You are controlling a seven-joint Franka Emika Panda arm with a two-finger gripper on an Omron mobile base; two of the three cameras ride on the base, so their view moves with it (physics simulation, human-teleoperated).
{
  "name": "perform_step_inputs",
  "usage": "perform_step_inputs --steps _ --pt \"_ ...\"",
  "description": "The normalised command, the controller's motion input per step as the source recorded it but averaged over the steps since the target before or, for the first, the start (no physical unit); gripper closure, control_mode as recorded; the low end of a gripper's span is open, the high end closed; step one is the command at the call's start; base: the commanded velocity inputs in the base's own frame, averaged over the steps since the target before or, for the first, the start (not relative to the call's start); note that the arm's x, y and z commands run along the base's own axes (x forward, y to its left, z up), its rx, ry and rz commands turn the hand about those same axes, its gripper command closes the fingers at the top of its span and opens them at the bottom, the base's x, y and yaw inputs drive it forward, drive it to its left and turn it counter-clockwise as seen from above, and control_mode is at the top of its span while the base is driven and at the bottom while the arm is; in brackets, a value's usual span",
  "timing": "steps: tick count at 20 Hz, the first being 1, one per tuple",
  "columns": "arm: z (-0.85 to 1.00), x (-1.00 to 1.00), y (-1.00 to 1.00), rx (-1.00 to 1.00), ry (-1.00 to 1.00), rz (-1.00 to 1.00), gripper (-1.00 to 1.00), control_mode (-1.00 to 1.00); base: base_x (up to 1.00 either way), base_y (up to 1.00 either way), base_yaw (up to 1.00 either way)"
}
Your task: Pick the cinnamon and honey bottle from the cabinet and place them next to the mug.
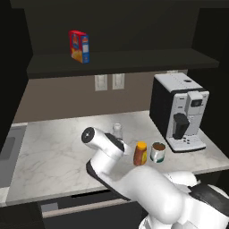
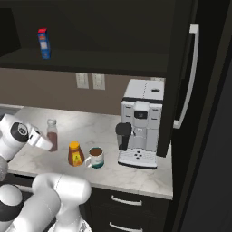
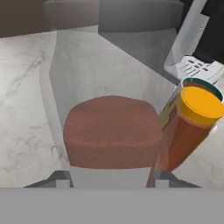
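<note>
Two of the task's bottles now stand down on the marble counter (image 1: pixel 53 152), not in the cabinet (image 1: pixel 116 60), where a red-blue box (image 1: pixel 79 46) stands alone on the shelf. The gripper (image 2: pixel 45 142) is pinched on the cinnamon (image 2: pixel 52 134), jaws pressed against its sides low down; the hand view looks along the bottle, its brown contents (image 3: pixel 113 131) filling the space just ahead of the fingertips. Judging by how upright it sits and how close to the marble, the hold seems kept so the bottle goes down square rather than tipping. Just beyond the hand on its far side stands the honey bottle (image 2: pixel 75 154), and past that, close beside it, the mug (image 2: pixel 96 157), so the cinnamon would land at the end of that row. Farther off sits a coffee machine (image 2: pixel 140 122), well apart from the hand.
</note>
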Motion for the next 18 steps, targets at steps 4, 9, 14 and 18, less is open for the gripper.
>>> perform_step_inputs --steps 4,9,14,18 --pt "-0.37 0.00 0.00 -0.07 0.00 -0.05 1.00 -1.00 0.00 0.00 0.00" --pt "-0.31 0.00 -0.01 -0.06 0.00 -0.03 1.00 -1.00 0.00 0.00 0.00" --pt "-0.21 0.00 -0.16 0.00 0.00 0.00 1.00 -1.00 0.00 0.00 0.00" --pt "-0.09 0.00 -0.36 0.00 0.00 0.00 1.00 -1.00 0.00 0.00 0.00"
